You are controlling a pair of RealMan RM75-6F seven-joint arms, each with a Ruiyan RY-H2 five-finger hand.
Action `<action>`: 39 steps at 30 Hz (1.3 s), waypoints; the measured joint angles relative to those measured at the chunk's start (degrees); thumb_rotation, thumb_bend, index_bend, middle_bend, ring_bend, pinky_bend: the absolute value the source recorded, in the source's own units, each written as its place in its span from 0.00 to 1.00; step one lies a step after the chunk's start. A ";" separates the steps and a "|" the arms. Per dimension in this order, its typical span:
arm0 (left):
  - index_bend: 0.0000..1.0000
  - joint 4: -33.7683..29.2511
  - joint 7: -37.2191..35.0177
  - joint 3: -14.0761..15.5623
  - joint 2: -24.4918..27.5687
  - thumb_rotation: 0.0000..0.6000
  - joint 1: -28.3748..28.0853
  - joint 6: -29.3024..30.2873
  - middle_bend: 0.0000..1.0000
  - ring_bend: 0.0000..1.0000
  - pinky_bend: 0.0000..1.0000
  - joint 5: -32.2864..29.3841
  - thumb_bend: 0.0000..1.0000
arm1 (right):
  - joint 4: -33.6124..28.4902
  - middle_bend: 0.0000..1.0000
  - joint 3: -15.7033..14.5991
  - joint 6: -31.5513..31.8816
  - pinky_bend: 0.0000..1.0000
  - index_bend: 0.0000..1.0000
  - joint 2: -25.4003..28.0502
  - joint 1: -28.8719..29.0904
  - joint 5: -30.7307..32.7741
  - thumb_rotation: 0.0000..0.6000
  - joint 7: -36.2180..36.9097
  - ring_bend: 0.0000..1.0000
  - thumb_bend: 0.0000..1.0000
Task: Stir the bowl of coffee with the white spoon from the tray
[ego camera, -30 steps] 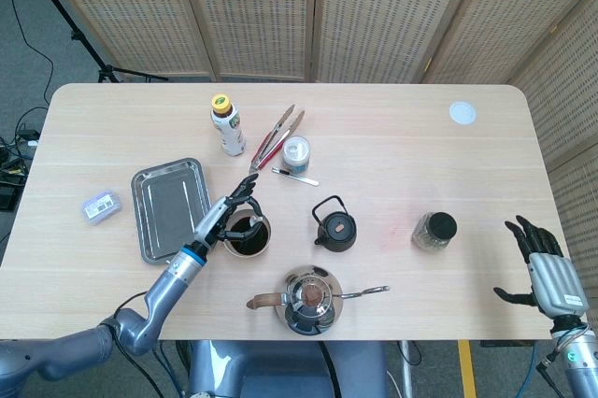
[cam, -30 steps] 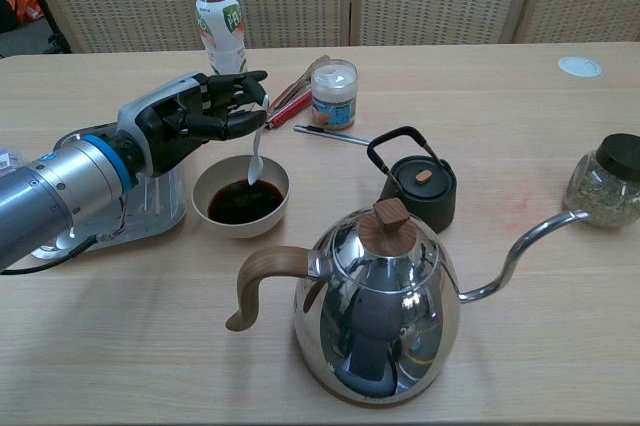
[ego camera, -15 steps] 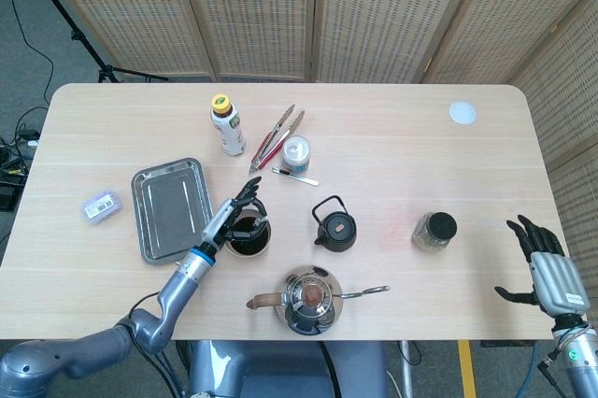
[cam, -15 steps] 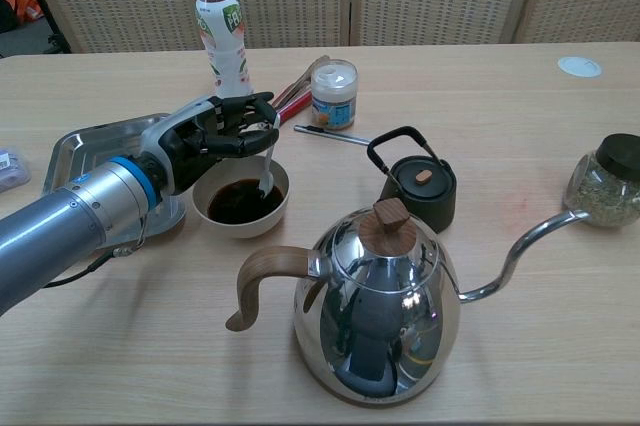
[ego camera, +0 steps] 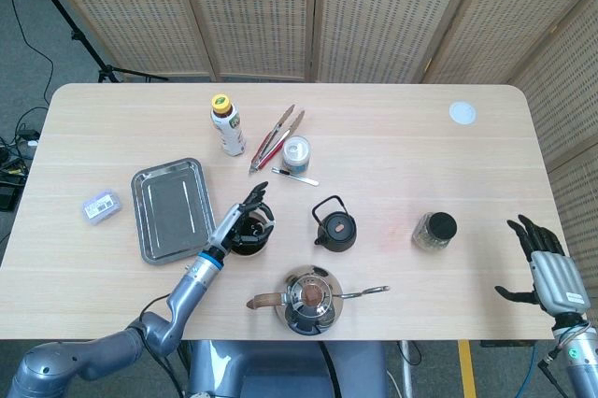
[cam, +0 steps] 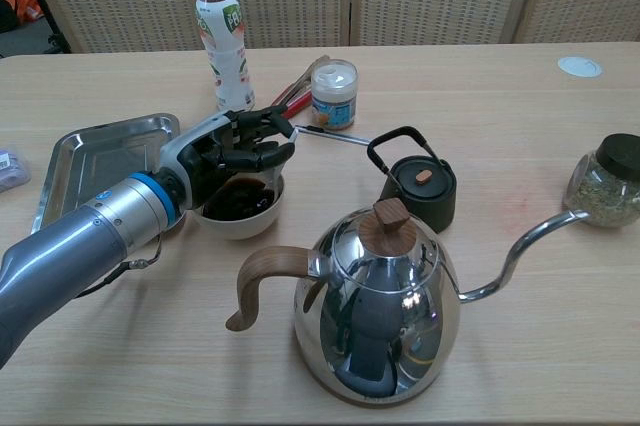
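The white bowl of dark coffee (cam: pixel 236 220) stands just right of the empty metal tray (cam: pixel 100 151). My left hand (cam: pixel 232 151) hangs low over the bowl with its fingers curled together, covering most of the coffee. It holds the white spoon, which is hidden under the fingers and reaches down into the bowl. From the head view the left hand (ego camera: pixel 245 214) overlaps the bowl (ego camera: pixel 254 241) beside the tray (ego camera: pixel 168 206). My right hand (ego camera: pixel 547 267) is far off over the table's right front corner, fingers spread and holding nothing.
A large silver kettle (cam: pixel 375 316) stands in front of the bowl, its wooden handle pointing left. A small black teapot (cam: pixel 420 186) sits right of the bowl. Behind are a bottle (cam: pixel 222 31), tongs (cam: pixel 300 86), a small jar (cam: pixel 333 93) and a pen (cam: pixel 335 136). A lidded glass jar (cam: pixel 605 186) is at far right.
My left hand has moved forward and down over the bowl, with the spoon still in the coffee. The right hand has stayed put.
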 measured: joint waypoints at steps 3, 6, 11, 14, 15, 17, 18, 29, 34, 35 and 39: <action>0.73 -0.88 0.01 0.25 0.14 1.00 0.27 0.93 0.00 0.00 0.00 0.34 0.45 | -0.03 0.00 0.01 0.12 0.00 0.00 0.05 -0.02 -0.06 1.00 0.08 0.00 0.00; 0.73 -1.67 0.54 0.49 0.44 1.00 0.62 2.19 0.00 0.00 0.00 0.74 0.45 | -0.05 0.00 0.02 0.09 0.00 0.00 0.07 -0.03 -0.03 1.00 0.14 0.00 0.00; 0.73 -3.42 1.05 0.80 1.23 1.00 1.05 2.77 0.00 0.00 0.00 0.93 0.45 | -0.10 0.00 -0.04 -0.01 0.00 0.00 0.07 0.02 -0.08 1.00 0.07 0.00 0.00; 0.73 -4.79 0.72 1.30 2.01 1.00 1.39 2.72 0.00 0.00 0.00 1.04 0.45 | -0.15 0.00 -0.05 0.12 0.00 0.00 0.09 -0.01 -0.15 1.00 -0.01 0.00 0.00; 0.73 -5.20 0.66 1.56 2.28 1.00 1.55 2.76 0.00 0.00 0.00 1.13 0.45 | -0.16 0.00 -0.04 0.17 0.00 0.00 0.10 -0.02 -0.16 1.00 -0.04 0.00 0.00; 0.73 -5.95 0.58 2.10 2.85 1.00 1.96 2.99 0.00 0.00 0.00 1.35 0.45 | -0.20 0.00 -0.03 0.24 0.00 0.00 0.10 -0.04 -0.18 1.00 -0.06 0.00 0.00; 0.73 -6.26 0.48 2.26 3.00 1.00 2.12 3.11 0.00 0.00 0.00 1.43 0.45 | -0.21 0.00 -0.03 0.26 0.00 0.00 0.11 -0.05 -0.18 1.00 -0.10 0.00 0.00; 0.73 -9.55 -3.08 4.26 5.93 1.00 4.58 5.36 0.00 0.00 0.00 2.40 0.47 | -0.52 0.00 -0.16 0.46 0.00 0.00 0.15 -0.12 -0.41 1.00 -0.30 0.00 0.00; 0.73 -9.05 -3.06 3.83 6.73 1.00 5.59 7.09 0.00 0.00 0.00 2.18 0.47 | -0.58 0.00 -0.16 0.37 0.00 0.00 0.20 -0.09 -0.39 1.00 -0.21 0.00 0.00; 0.73 -8.91 -3.00 3.76 6.74 1.00 5.61 7.05 0.00 0.00 0.00 2.08 0.47 | -0.60 0.00 -0.13 0.43 0.00 0.00 0.24 -0.10 -0.38 1.00 -0.19 0.00 0.00; 0.73 -7.73 -3.05 3.12 6.59 1.00 5.57 6.54 0.00 0.00 0.00 1.31 0.47 | -0.75 0.00 0.01 0.70 0.00 0.00 0.49 -0.18 -0.35 1.00 0.09 0.00 0.00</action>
